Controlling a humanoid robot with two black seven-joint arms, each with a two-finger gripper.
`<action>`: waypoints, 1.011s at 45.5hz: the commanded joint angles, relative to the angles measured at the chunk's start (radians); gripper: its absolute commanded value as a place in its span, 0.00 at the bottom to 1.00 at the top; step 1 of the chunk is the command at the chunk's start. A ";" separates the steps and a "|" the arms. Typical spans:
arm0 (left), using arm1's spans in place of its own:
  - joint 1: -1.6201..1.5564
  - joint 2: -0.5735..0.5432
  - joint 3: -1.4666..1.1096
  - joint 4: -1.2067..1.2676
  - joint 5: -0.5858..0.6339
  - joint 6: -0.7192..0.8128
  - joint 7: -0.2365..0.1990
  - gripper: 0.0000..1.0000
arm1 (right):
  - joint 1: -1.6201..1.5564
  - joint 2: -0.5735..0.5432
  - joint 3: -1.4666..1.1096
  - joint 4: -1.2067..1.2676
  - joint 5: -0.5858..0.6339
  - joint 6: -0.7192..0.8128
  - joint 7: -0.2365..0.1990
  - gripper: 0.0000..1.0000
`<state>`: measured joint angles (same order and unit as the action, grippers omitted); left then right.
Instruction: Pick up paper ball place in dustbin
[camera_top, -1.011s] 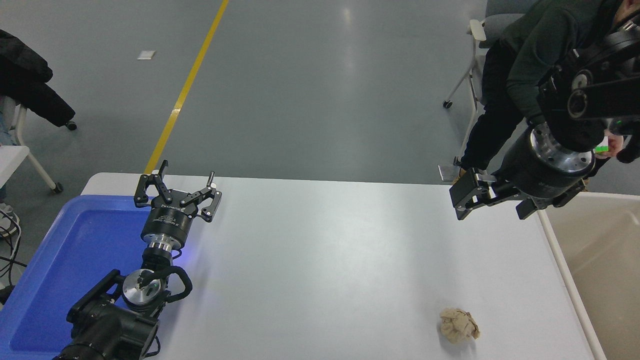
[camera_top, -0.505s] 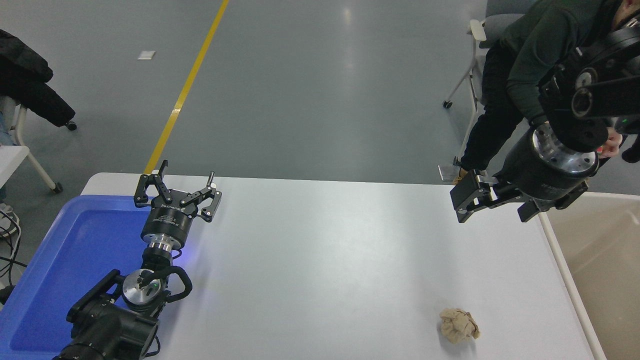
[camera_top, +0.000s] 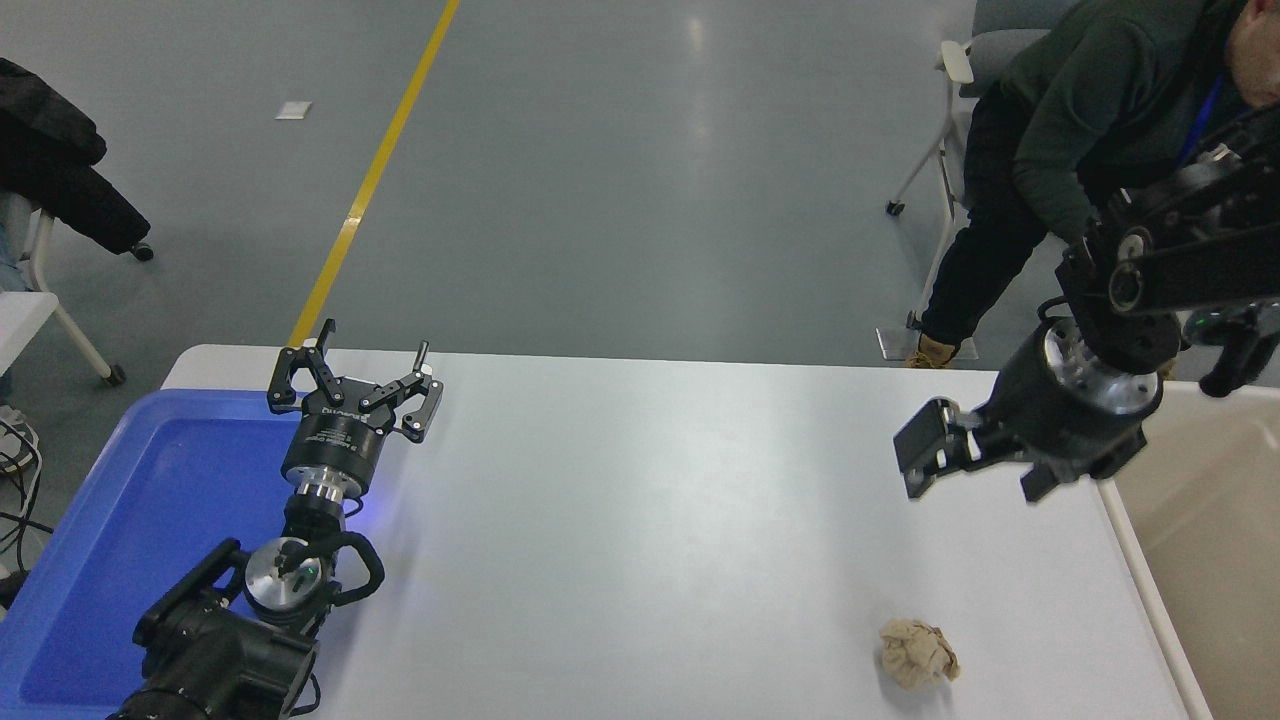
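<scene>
The tan crumpled paper ball (camera_top: 918, 653) lies on the white table (camera_top: 640, 520) near the front right. My right gripper (camera_top: 975, 470) hangs open and empty above the table's right side, well behind the ball and apart from it. The cream-beige dustbin (camera_top: 1140, 575) stands against the table's right edge, and only part of it shows. My left gripper (camera_top: 355, 385) is parked open at the lower left, over the edge of the blue tray.
A shallow blue tray (camera_top: 120, 540) sits at the table's left end. A person in a dark green top (camera_top: 1080, 110) bends over at the far right, behind my right arm. A chair (camera_top: 950, 120) stands behind them.
My right arm has come down and towards the near side, so the gripper is lower over the table. The left arm and the paper ball have not moved.
</scene>
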<state>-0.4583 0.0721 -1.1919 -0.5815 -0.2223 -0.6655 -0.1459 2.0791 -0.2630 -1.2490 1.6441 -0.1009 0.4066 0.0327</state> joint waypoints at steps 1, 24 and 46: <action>0.001 0.000 0.000 0.000 0.000 0.000 0.000 0.99 | -0.250 0.010 0.068 -0.020 -0.071 -0.224 0.000 1.00; 0.000 0.000 0.000 0.000 0.000 0.000 0.000 0.99 | -0.625 0.080 0.077 -0.214 -0.177 -0.489 0.000 0.99; 0.001 0.000 0.000 0.000 0.000 0.000 0.000 0.99 | -0.734 0.108 0.077 -0.316 -0.209 -0.537 0.000 0.92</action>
<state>-0.4583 0.0721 -1.1919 -0.5813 -0.2224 -0.6658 -0.1456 1.3981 -0.1679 -1.1719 1.3720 -0.2977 -0.1036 0.0322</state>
